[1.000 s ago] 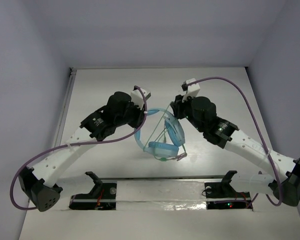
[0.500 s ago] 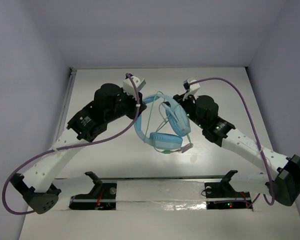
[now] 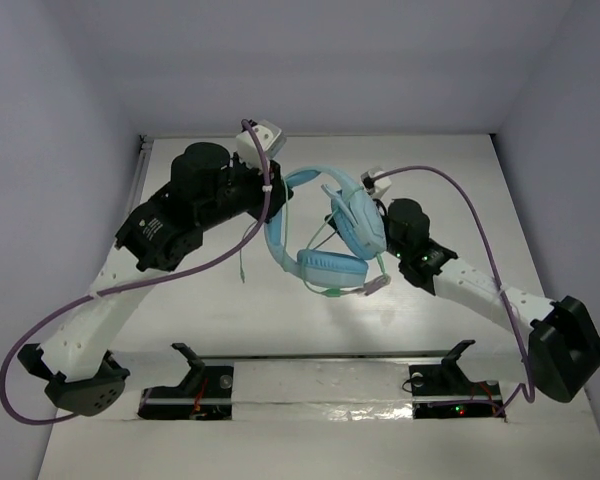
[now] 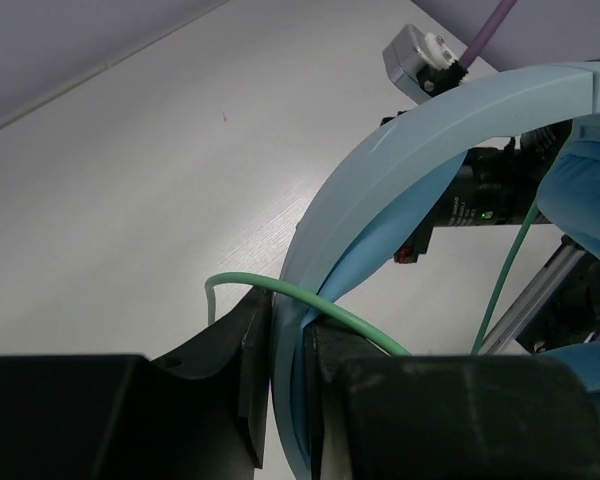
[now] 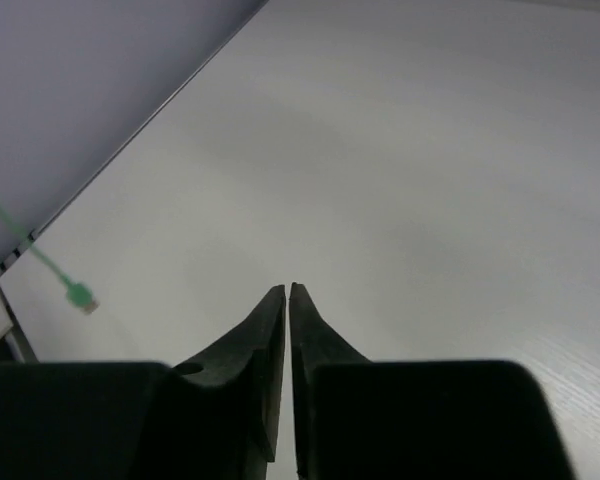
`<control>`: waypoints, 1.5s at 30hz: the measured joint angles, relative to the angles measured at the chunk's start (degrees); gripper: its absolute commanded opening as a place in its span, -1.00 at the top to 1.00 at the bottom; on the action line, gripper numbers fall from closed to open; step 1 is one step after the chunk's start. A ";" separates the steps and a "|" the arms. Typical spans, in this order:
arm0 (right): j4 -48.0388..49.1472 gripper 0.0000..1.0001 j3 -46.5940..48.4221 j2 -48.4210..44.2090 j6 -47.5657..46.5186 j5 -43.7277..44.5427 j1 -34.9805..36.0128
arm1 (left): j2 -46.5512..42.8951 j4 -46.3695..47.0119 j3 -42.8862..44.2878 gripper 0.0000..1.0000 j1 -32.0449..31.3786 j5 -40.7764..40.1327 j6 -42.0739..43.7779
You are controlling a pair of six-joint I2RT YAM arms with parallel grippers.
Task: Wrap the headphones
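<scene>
The light blue headphones [image 3: 330,268] hang above the table's middle, one earcup low and the other earcup [image 3: 355,222] higher. My left gripper [image 3: 278,196] is shut on the thin band [image 4: 400,170]; in the left wrist view the gripper [image 4: 290,320] clamps the band's edge. The pale-green cable [image 4: 315,300] lies over those fingers, and a loose end [image 3: 243,262] dangles below. My right gripper [image 5: 288,290] is shut with nothing seen between its jaws. In the top view it is hidden behind the upper earcup. The green cable end [image 5: 79,293] shows in the right wrist view.
Grey-violet walls [image 3: 70,90] close the white table on three sides. A rail with two black clamps [image 3: 190,362] [image 3: 458,355] runs along the near edge. Thick purple arm cables [image 3: 480,210] loop beside both arms.
My left gripper has moved up with the band, carrying the headphones higher. A cable end now dangles under it. My right arm has moved down a little.
</scene>
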 measured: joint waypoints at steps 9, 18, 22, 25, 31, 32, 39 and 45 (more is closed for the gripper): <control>13.51 -0.38 -6.21 5.33 5.79 -12.00 -2.36 | 5.33 -10.32 1.42 1.00 0.00 0.87 -1.57; 17.44 -0.54 -4.20 10.49 4.02 -21.29 -2.60 | 7.15 -11.93 10.14 1.00 0.00 8.74 -4.61; 15.67 -0.54 -0.44 10.49 1.68 -23.37 -2.62 | 6.69 -11.69 8.85 1.00 0.00 11.98 -5.57; 16.48 -0.47 2.91 11.89 2.16 -27.54 -2.62 | 6.80 -12.22 7.80 1.00 -0.13 13.09 -5.90; 23.19 -0.24 4.94 17.57 7.63 -34.10 -2.62 | 6.82 -12.22 7.78 1.00 -0.24 13.73 -6.49; 24.26 -0.24 4.94 18.40 8.79 -34.69 -2.62 | 6.82 -12.24 7.76 1.00 -0.24 13.88 -6.51; 30.40 -0.34 6.73 21.62 15.06 -37.53 -2.62 | 6.82 -12.22 7.58 1.00 -0.24 14.08 -6.49; 37.86 -0.34 6.91 22.29 20.35 -40.33 -2.47 | 6.82 -11.93 7.58 1.00 -0.24 14.10 -6.49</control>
